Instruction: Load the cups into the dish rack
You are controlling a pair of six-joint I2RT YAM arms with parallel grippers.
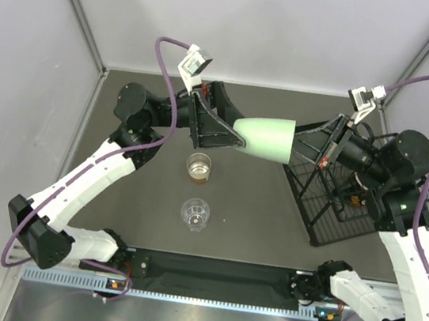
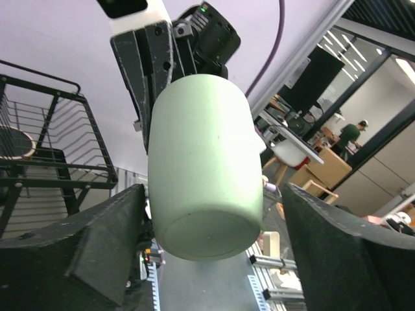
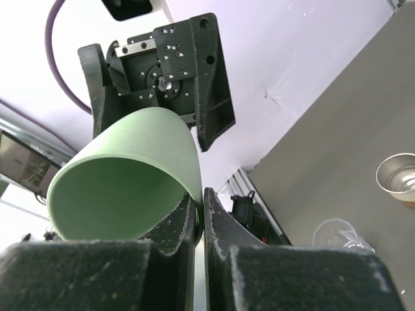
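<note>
I have the R gripper (image 3: 201, 202) pinched on the rim of the green cup (image 1: 265, 138), midair. L gripper (image 2: 214, 214) fingers wide around its base, not touching

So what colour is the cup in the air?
The cup is mint green; top view shows it best.

The tumbler (image 1: 265, 138) is plain mint green; the dish rack (image 1: 324, 222) is black wire. The bench (image 1: 259, 211) is dark grey, the glass (image 1: 198, 167) clear.
</note>
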